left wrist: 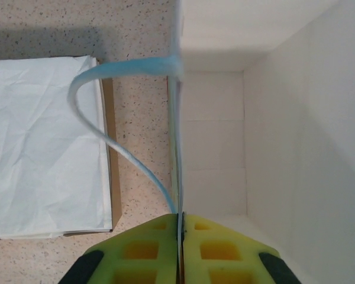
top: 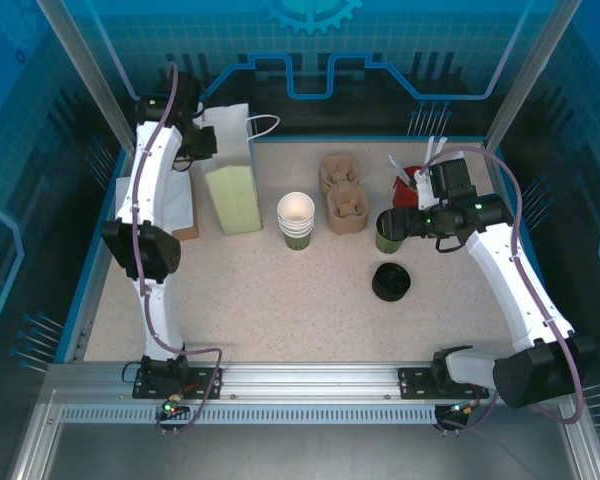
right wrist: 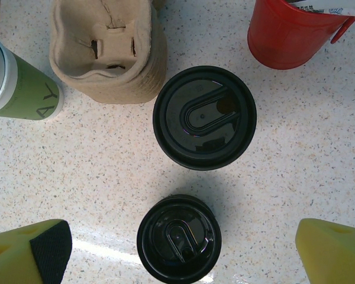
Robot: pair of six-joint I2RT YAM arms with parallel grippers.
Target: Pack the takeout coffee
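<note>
Mostly hidden — takeout coffee beneath wide-open right end effector

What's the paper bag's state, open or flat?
Open, standing upright. The paper bag shows its white interior; the left claw pinches one wall.

The table is beige with fine dark speckle. At far left the bag is white, its side tinted pale green, and its handle is pale blue-white. Left of it the sheet is white and lies on a brown board. The cup stack is cream-white inside, with green walls, white rims and dark lettering. The carriers are plain brown. The coffee has an olive-green wall and a glossy black lid. Nearer, the lids are black. At far right the tub is red. The right fingers are yellow-green, and one has a black pad.
</note>
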